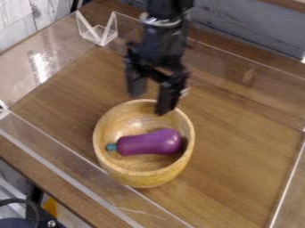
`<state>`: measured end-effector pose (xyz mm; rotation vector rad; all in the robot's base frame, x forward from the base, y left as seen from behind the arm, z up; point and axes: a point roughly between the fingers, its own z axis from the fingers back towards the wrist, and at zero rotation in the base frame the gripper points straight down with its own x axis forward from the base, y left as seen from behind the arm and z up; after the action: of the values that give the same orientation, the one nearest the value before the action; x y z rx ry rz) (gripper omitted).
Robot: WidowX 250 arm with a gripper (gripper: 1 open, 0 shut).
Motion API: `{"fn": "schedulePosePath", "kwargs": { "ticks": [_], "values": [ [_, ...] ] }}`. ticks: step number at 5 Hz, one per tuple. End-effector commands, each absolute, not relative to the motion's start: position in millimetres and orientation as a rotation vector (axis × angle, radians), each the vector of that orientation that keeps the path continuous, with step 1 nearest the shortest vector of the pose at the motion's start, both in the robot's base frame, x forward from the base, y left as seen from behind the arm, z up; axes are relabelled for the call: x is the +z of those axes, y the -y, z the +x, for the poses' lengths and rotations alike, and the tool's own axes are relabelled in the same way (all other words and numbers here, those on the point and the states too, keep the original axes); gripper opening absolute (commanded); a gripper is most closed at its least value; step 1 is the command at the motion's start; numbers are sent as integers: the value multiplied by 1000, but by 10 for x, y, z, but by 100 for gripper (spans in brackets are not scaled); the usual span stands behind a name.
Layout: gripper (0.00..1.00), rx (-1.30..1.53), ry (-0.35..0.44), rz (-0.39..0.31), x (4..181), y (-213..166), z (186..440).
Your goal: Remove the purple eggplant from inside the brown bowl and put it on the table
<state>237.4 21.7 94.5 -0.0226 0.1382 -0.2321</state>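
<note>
The purple eggplant (152, 142) lies on its side inside the brown bowl (116, 118), its teal stem cap pointing left. The bowl rests on the table (238, 134) near the front. My gripper (152, 95) hangs fingers-down over the bowl's far rim, just above and behind the eggplant. Its two dark fingers (168, 97) stand apart, open, with nothing between them.
Clear acrylic walls (71, 191) run around the table's edges. A clear folded plastic piece (98, 27) stands at the back left corner. Bare wood lies to the right of and behind the bowl.
</note>
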Motion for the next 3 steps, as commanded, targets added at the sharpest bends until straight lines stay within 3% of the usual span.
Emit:
{"fn": "schedulePosePath", "kwargs": {
  "ticks": [1, 3],
  "values": [
    [100, -331, -90, 0, 985, -287, 2271],
    [100, -407, -56, 27, 740, -250, 2121]
  ]
}}
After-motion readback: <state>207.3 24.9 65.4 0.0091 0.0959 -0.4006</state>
